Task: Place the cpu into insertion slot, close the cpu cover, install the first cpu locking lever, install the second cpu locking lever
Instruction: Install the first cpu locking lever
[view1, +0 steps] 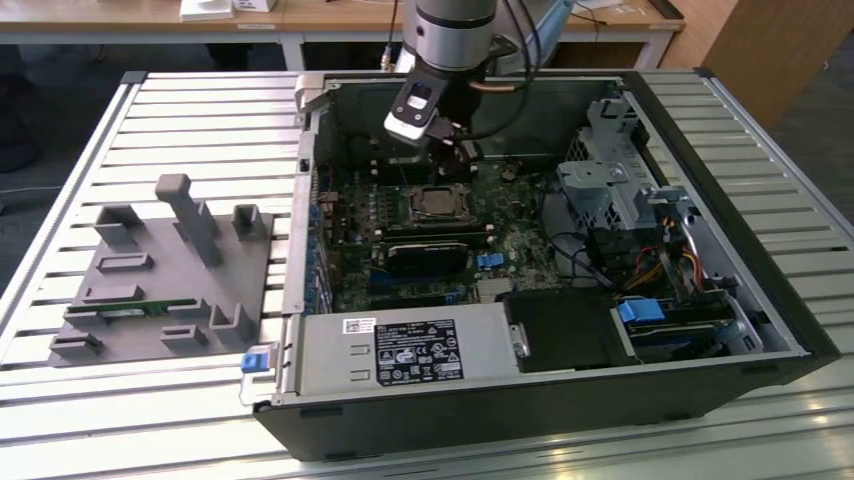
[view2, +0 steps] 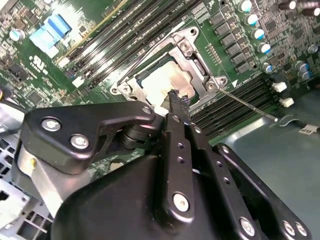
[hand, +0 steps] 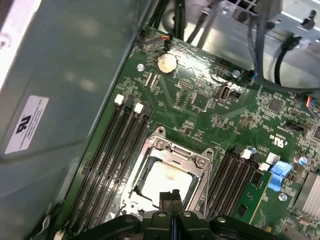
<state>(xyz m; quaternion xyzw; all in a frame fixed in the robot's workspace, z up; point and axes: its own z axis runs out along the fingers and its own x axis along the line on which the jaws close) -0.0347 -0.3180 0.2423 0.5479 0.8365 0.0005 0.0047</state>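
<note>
Gripper (view2: 175, 97) hung low over the socket in the open PC case (view1: 781, 300). Fingers (hand: 166, 200) were pressed together with nothing between them, tips just above one edge of the cpu (view2: 161, 80). Cpu was seated flat in the insertion slot (hand: 141, 175), and the cpu cover (view2: 192, 52) lay down around it, framing the silver top. One thin lever rod (view2: 247, 104) stuck out from a socket corner across the memory slots (hand: 112, 150). Grey fixture (view1: 160, 270) sat on the bench (view1: 200, 120), close beside the case.

One cpu (hand: 167, 181), one cpu cover (hand: 180, 152), one coin battery (hand: 167, 63) and one grey fixture (view1: 147, 285).
</note>
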